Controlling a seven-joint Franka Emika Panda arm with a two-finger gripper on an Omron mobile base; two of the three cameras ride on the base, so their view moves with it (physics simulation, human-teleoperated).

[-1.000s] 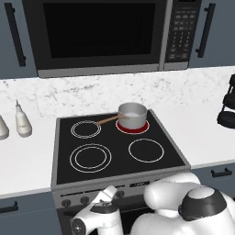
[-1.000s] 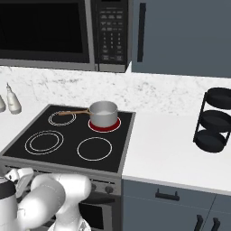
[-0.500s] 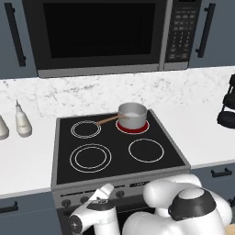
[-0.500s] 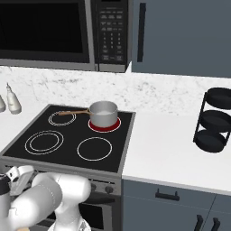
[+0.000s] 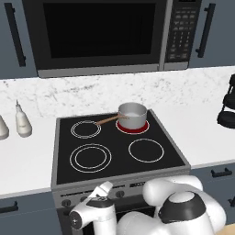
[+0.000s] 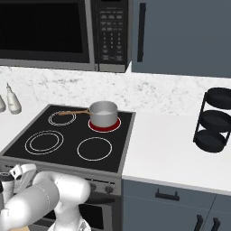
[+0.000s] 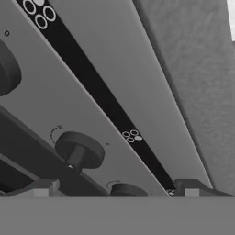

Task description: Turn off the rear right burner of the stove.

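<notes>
Rear right burner (image 5: 132, 127) glows red under pot (image 5: 132, 114) on stove (image 5: 62, 158). Pincer (image 7: 117, 187) low at front panel, tips wide apart, empty, framing knob (image 7: 128, 190) because controls sit there.

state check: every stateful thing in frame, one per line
rear right burner: glowing red, on, pot sitting on it
other three burners: dark, white rings, off
pot: upright, handle pointing left
microwave: door shut
hand: open, at the stove's knob panel, a knob between its tips
knob: not gripped
</notes>
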